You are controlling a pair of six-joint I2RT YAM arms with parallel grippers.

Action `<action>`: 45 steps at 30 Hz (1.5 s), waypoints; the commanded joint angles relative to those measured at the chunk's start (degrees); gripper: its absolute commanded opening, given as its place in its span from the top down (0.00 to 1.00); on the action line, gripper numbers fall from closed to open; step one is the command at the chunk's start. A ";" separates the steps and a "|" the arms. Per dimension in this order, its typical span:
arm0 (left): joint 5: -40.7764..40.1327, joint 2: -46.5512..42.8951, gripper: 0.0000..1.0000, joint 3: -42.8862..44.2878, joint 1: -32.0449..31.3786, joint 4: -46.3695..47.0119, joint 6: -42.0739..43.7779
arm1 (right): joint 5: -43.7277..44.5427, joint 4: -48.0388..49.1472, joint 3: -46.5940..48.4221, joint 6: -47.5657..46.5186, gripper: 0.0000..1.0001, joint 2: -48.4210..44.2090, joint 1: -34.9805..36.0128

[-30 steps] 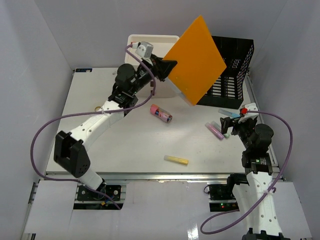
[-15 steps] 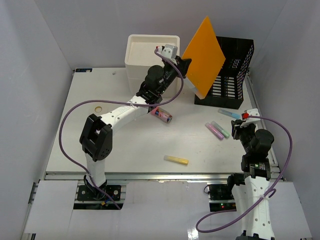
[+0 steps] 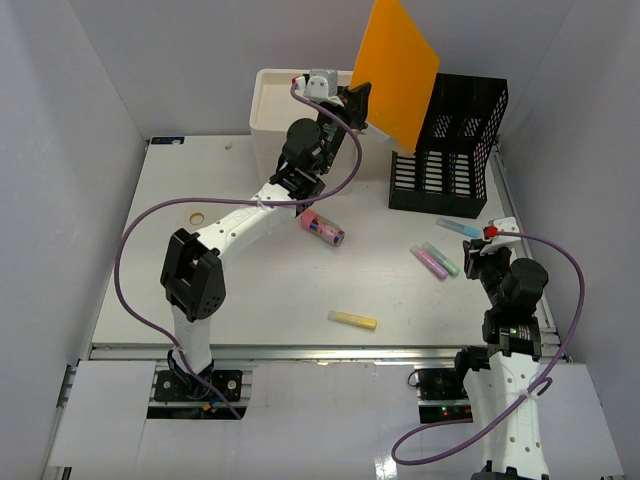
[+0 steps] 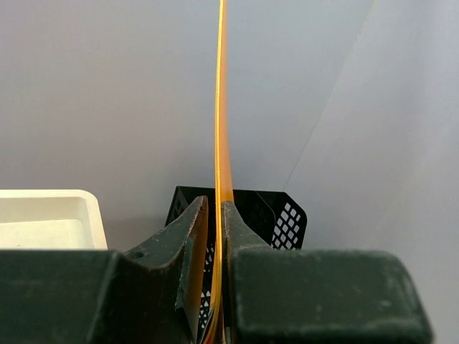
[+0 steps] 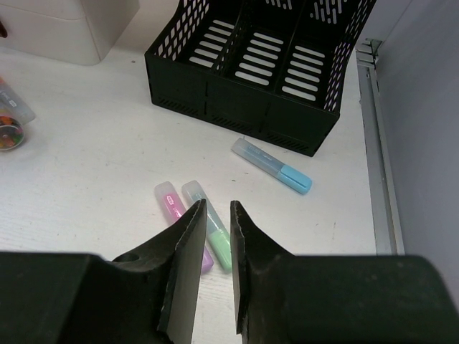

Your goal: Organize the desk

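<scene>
Two arms, one sheet headed for the rack

Your left gripper (image 4: pixel 215 208) was clamped on the lower edge of the orange sheet (image 3: pixel 400 70), its jaws pinched down to the sheet's thickness. From the left wrist, the sheet rose edge-on, straight up between the fingers. I judge you held it upright so that it could drop on edge into a slot of the black rack (image 3: pixel 450 150). The rack stood at the far right of the desk (image 3: pixel 250 290), just beside the cream drawers (image 3: pixel 275 110). The sheet's lower corner hung over the rack's left end, but I could not tell whether it touched.

Your right gripper (image 5: pixel 214 208) was nearly closed, with a narrow slit between the jaws and nothing in it. It hovered some way above the desk, just right of the pink marker (image 5: pixel 171 201) and the green marker (image 5: pixel 219 244), which lay side by side. The blue marker (image 5: pixel 272 166) lay nearer the rack. That position could lead to a pick, though the jaws would need to come down and open first.

The desk lay well below the raised left gripper, which was up at the desk's far edge. It lay less far below the right gripper, at the near right. Several things remained loose on it: the three markers, a yellow marker (image 3: pixel 353 320) toward the front, and a pink tube (image 3: pixel 322 227) near the middle. By my reckoning, most of the tidying was not yet done.
</scene>
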 commanded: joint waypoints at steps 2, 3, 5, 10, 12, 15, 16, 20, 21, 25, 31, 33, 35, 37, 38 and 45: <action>-0.27 0.59 1.00 5.43 -0.13 0.63 -1.70 | -0.59 3.20 -0.10 -0.54 0.75 0.00 -0.16; -0.18 0.94 1.00 5.68 -0.13 0.28 -2.26 | -0.59 3.15 -0.10 -0.53 0.75 0.04 -0.11; -0.18 1.53 1.00 5.56 -0.13 0.07 -3.06 | -0.54 3.17 -0.10 -0.58 0.75 0.04 -0.13; -2.29 2.96 1.00 5.82 -0.64 -1.39 -2.72 | -0.29 3.15 -0.10 -0.61 0.75 -0.02 -0.22; -3.33 3.59 1.00 6.56 -1.02 -2.01 -1.82 | -0.33 3.22 -0.10 -0.60 0.75 -0.10 -0.18; -3.56 4.64 1.00 7.44 -1.24 -2.99 -1.51 | -0.33 3.30 -0.10 -0.53 0.75 -0.02 -0.25; -3.47 5.04 1.00 8.01 -1.38 -3.54 -1.48 | -0.33 3.27 -0.10 -0.50 0.75 -0.07 -0.25; -2.83 8.22 1.00 10.81 -1.89 -6.81 -1.76 | -0.24 3.39 -0.10 -0.43 0.76 -0.10 -0.25; -2.75 8.75 1.00 12.13 -2.03 -7.99 -1.77 | -0.24 3.39 -0.10 -0.37 0.76 -0.17 -0.18; -3.79 12.09 1.00 15.86 -2.80 -11.01 -0.37 | 0.02 3.39 -0.10 -0.35 0.76 -0.19 -0.34; -5.12 14.95 1.00 19.61 -4.12 -11.77 4.08 | -0.05 3.39 -0.10 -0.26 0.76 -0.19 -0.33; -5.59 15.49 1.00 19.91 -4.31 -11.97 4.75 | -0.10 3.39 -0.10 -0.26 0.76 -0.16 -0.43; -5.89 15.99 1.00 20.32 -4.69 -12.24 5.92 | 0.02 3.39 -0.10 -0.26 0.76 -0.10 -0.43; -5.89 16.31 1.00 20.25 -5.21 -12.55 7.14 | 0.02 3.39 -0.10 -0.26 0.76 -0.10 -0.43; -5.75 16.48 1.00 20.33 -5.52 -12.71 7.63 | 0.02 3.39 -0.10 -0.19 0.76 -0.10 -0.43; -3.33 19.54 0.80 25.54 -6.48 -17.41 8.71 | -0.02 3.43 -0.15 -0.22 0.76 -0.06 -0.70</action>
